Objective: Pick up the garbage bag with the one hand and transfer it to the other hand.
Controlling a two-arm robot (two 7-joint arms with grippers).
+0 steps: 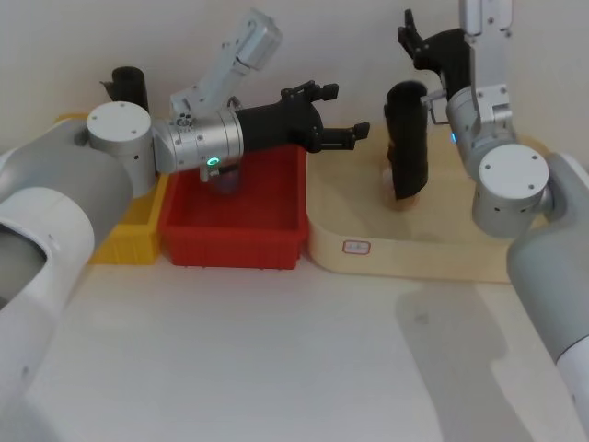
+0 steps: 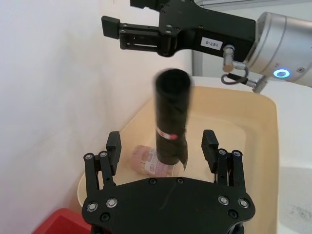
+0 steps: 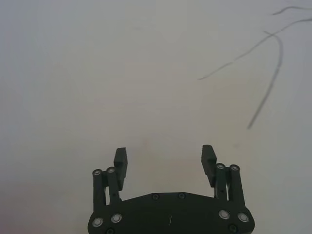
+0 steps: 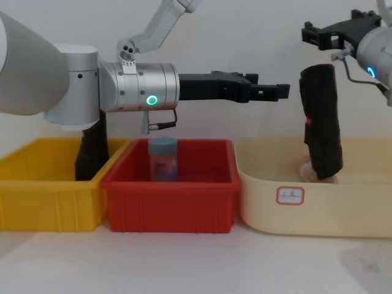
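White table (image 1: 276,350), pale wall behind | garbage bag (image 1: 407,138) is near upright in mid-air over the cream tray (image 1: 414,253), long axis vertical, no gripper touching | left gripper (image 1: 342,115) reaches level toward 3 o'clock, fingers spread | right gripper (image 1: 414,41) above the bag, fingers spread | red bin (image 1: 235,230) holds a blue can (image 4: 163,158)

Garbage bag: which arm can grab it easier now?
Left, probably. The open left gripper points at the garbage bag in mid-air over the tray; the open right gripper sits above it, facing the wall.
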